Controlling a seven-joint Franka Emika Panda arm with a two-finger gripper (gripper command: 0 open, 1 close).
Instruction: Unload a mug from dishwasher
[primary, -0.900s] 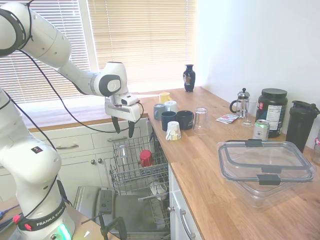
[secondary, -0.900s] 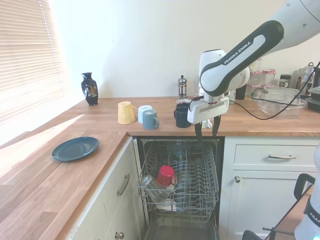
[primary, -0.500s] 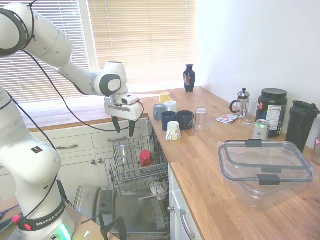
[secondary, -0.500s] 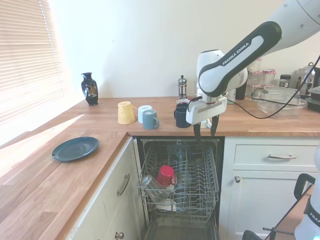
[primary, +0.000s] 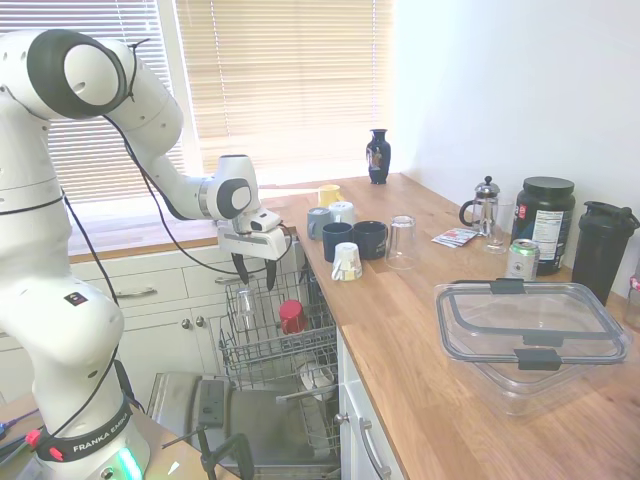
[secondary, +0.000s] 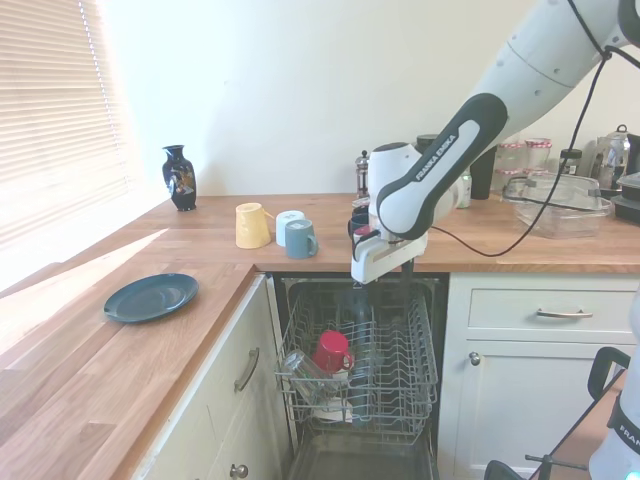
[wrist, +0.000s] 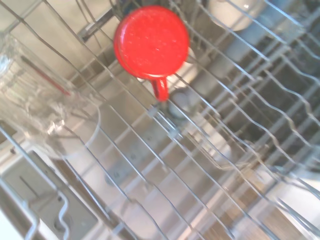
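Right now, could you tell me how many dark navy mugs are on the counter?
2. One navy mug stands nearer the counter edge; the second navy mug is beside it, next to the clear glass. None seems hidden.

Place: a home kitchen, and it shows everywhere you look.
Worktop: wooden counter (primary: 420, 330) wrapping an L-shaped corner.
Cabinets: white drawer fronts (secondary: 545, 312) with metal handles underneath.
Appliance: there's the dishwasher (secondary: 360, 365), door dropped open, wire rack pulled out.
Crockery: mugs clustered on the counter (primary: 345, 232), a dark plate (secondary: 150, 296) off to the side.
Coffee gear: French press (primary: 485, 205) by the wall.
Window: slatted blinds (primary: 285, 75), daylight pouring in.
Decor: dark vase (primary: 378, 156) in the corner.
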